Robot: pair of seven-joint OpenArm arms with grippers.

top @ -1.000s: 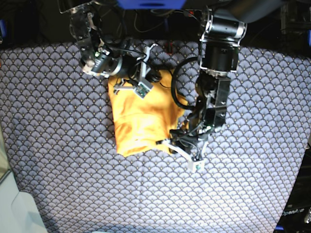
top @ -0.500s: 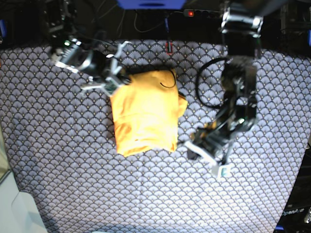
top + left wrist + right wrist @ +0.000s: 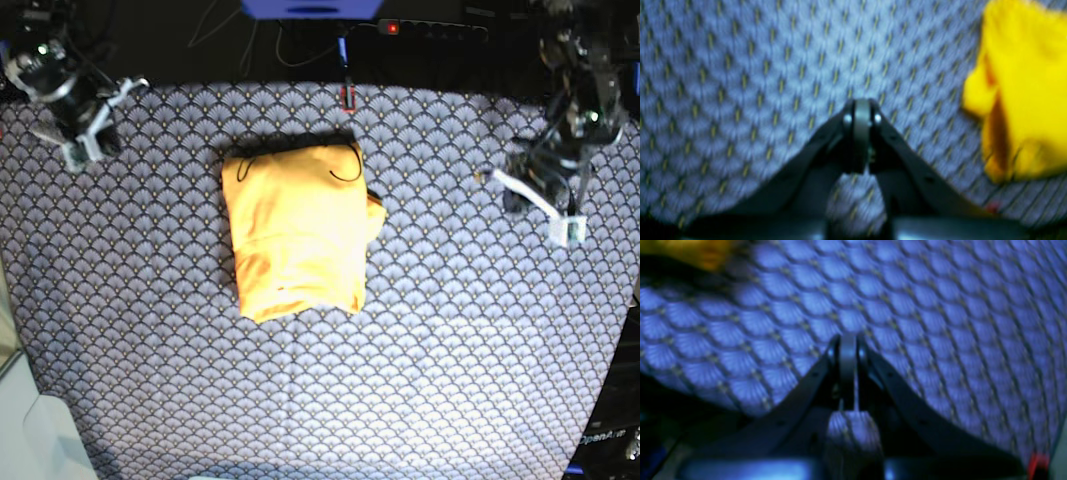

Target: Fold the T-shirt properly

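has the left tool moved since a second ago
Yes. In the base view the left tool has pulled away from the T-shirt, going right and up toward the edge of the patterned cloth. It is shut and empty.

Base view: overhead, looking straight down on the patterned cloth (image 3: 450, 330); far enough to take in both arms.
Left wrist view: low, close, blurred; looks along the left gripper (image 3: 862, 110) across the cloth.
Right wrist view: likewise behind the right gripper (image 3: 847, 343).
Shared: the T-shirt (image 3: 295, 235) appears in all three.
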